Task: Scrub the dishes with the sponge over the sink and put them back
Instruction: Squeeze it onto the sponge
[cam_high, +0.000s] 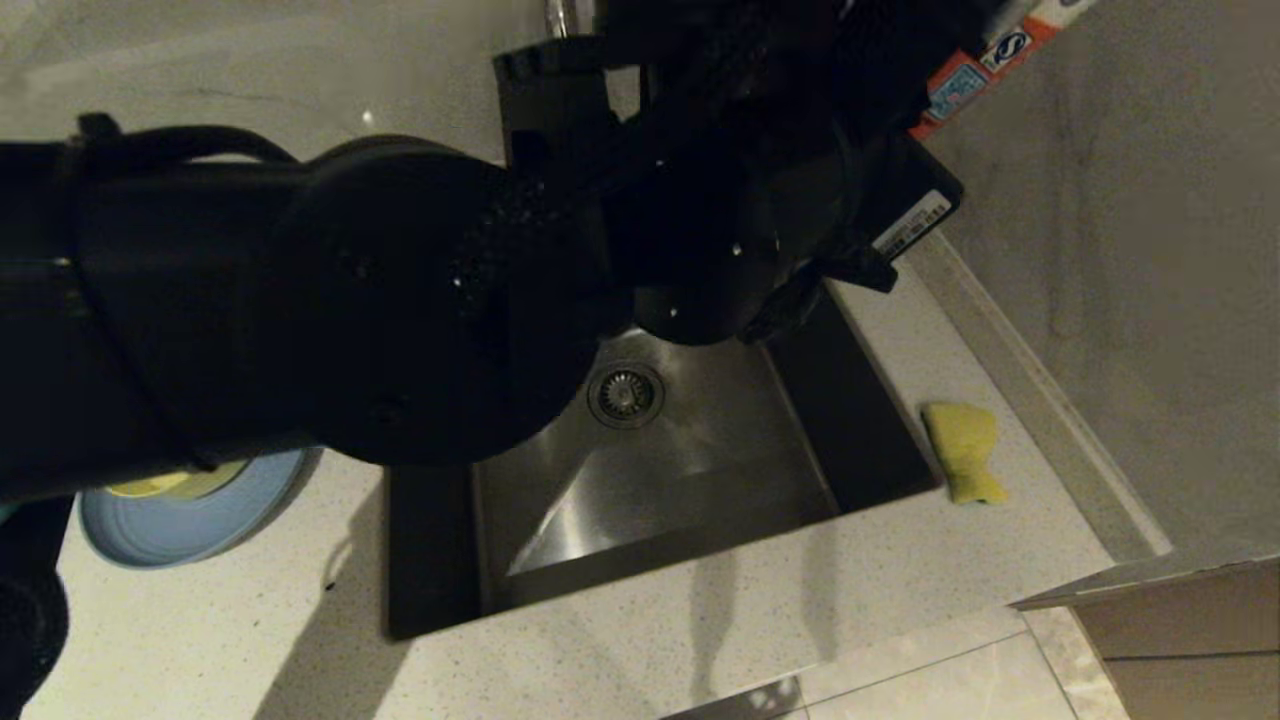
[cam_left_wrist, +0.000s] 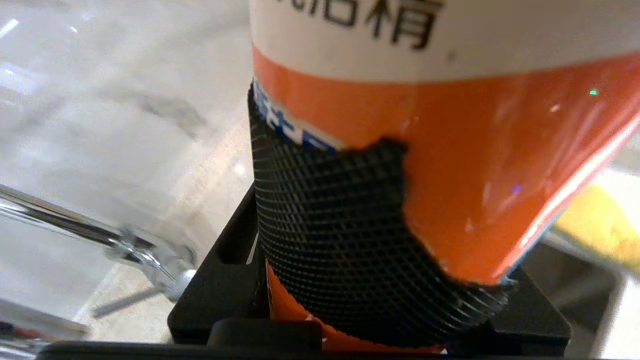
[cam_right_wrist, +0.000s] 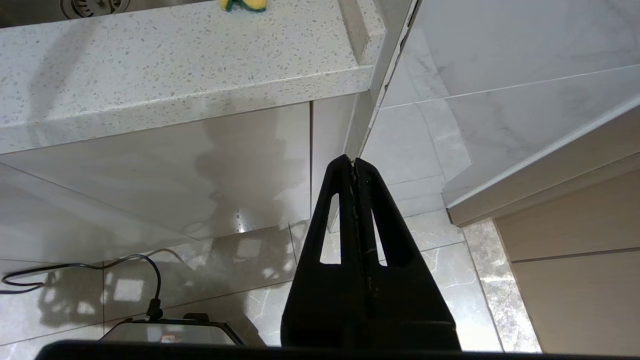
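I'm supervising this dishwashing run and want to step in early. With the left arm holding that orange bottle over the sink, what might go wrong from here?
1. The left gripper grips the orange bottle low, near one end, so it might tip or slip into the sink.
2. The left arm fills much of the head view, covering part of the light-blue plate; aiming could suffer.
3. The sponge lies near the sink's edge, untouched.
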